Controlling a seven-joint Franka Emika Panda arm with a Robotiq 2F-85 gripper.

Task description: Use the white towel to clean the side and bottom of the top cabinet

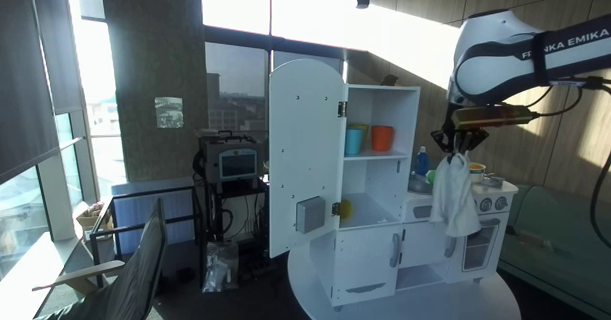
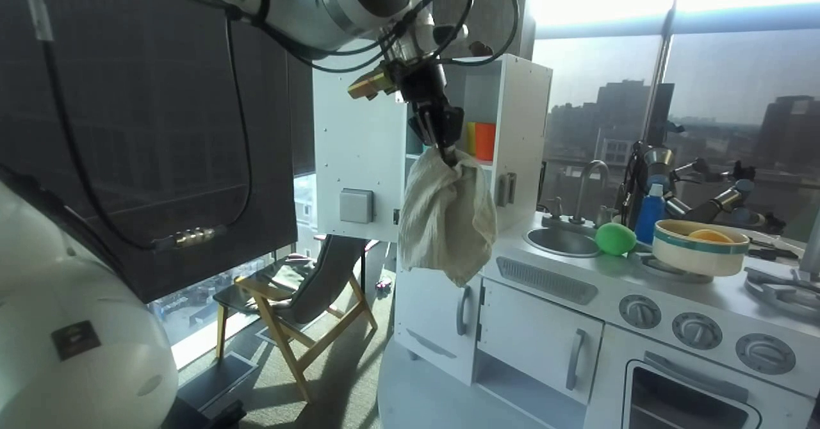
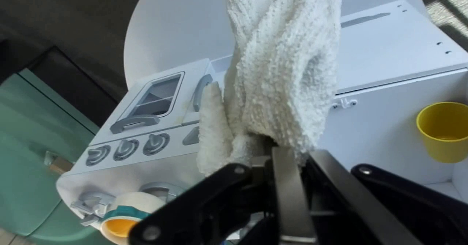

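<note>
White towel [image 2: 448, 218] is pinched by the gripper [image 2: 446, 155], held in air apart from the top cabinet [image 2: 525, 115]; contact point hidden in folds. Near edge of round white table [image 1: 415, 305] is cut off in both exterior views; whether the towel is held inside that edge cannot be told. Toy oven [image 3: 157, 95] is seen beside the table's curved edge. Yellow cup [image 3: 444, 142] is clipped by the wrist view's border.

The white towel [image 1: 454, 198] (all soft creases) hangs outside the open top cabinet [image 1: 387, 110].
</note>
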